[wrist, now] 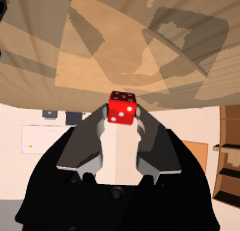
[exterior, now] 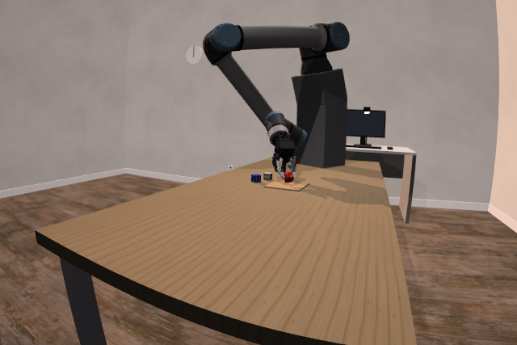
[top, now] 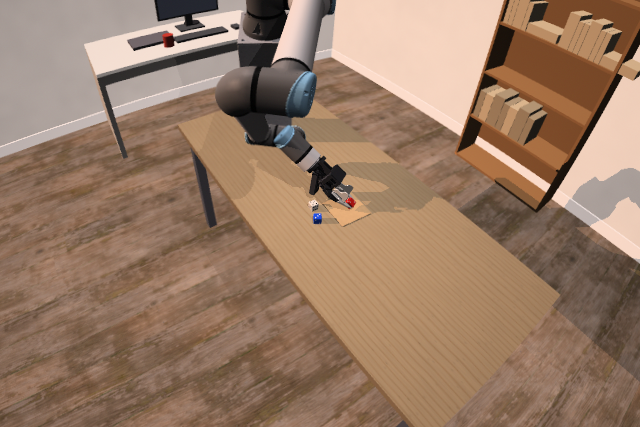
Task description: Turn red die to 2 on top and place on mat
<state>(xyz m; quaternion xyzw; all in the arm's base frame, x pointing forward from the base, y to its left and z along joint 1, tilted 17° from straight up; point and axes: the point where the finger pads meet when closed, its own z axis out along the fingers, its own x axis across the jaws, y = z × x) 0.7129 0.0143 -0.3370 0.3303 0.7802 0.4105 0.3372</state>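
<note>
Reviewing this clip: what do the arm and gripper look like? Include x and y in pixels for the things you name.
The jointed arm [top: 301,24] [exterior: 283,37] has dark grey, rounded tubes, blue joint caps and a pale ring near the wrist. The two-jaw gripper [top: 347,199] [exterior: 287,176] [wrist: 121,104] has a black body and angular, silvery-grey fingers. No cable stands out.
</note>
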